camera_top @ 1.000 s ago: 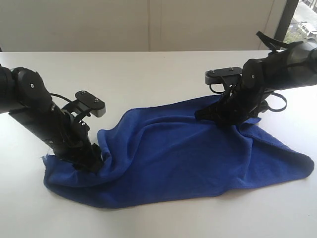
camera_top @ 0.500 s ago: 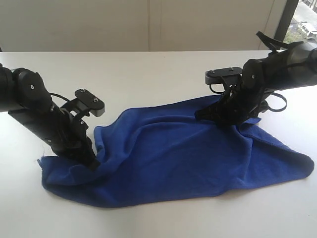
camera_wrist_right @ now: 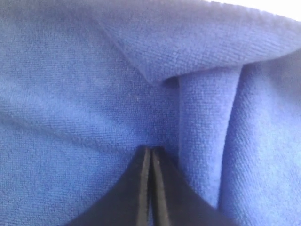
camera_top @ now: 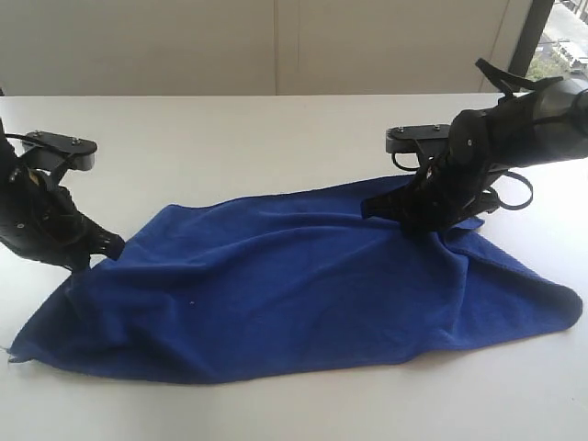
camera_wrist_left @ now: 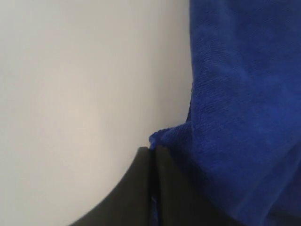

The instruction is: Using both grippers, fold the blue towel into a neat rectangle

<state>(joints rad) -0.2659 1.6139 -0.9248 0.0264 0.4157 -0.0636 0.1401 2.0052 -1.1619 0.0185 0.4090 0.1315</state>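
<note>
Left gripper (camera_wrist_left: 151, 151) pinched closed, right gripper (camera_wrist_right: 150, 150) likewise

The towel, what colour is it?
Deep blue towel, all one colour; the exterior view shows it best.

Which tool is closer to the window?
The right tool: it pinches the towel at its far edge, on the window side of the table. The left tool grips the towel's opposite end, well away from the window.

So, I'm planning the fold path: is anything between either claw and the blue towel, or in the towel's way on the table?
Nothing visible does. The left claw and the right claw are both shut on the blue towel, and no other object shows on the white table around it.
</note>
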